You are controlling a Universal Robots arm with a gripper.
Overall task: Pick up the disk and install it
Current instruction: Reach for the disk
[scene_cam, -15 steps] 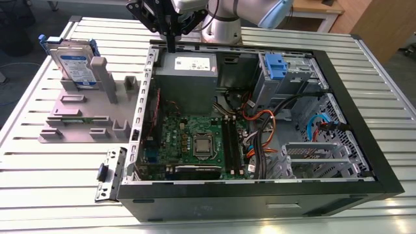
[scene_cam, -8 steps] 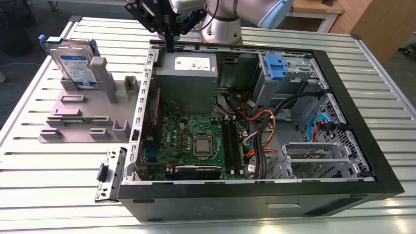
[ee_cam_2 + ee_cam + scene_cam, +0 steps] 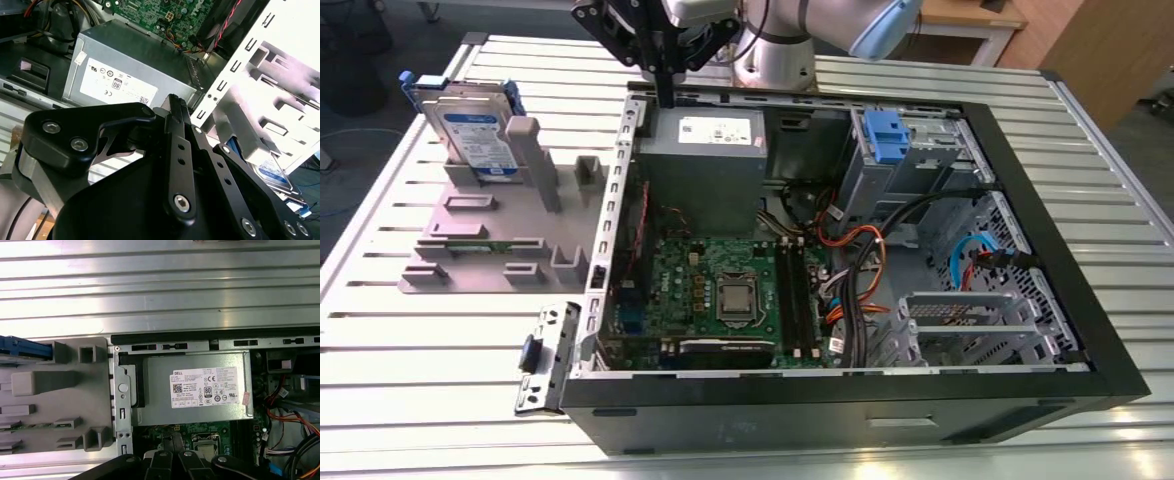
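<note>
Seeing a white label (image 3: pixel 205 387) with black print, small codes and certification marks, sitting on the grey power supply box (image 3: pixel 160 390) just ahead of the gripper (image 3: pixel 170 460) in the first wrist view; finding the same label beyond the gripper in the second wrist view; noticing a white-and-blue label (image 3: pixel 478 150) on the disk (image 3: pixel 470 130), standing well off to the gripper's side, with print too small for reading

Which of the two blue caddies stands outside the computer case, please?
That around the disk, upright in the grey fixture; the other caddy sits inside the case.
</note>
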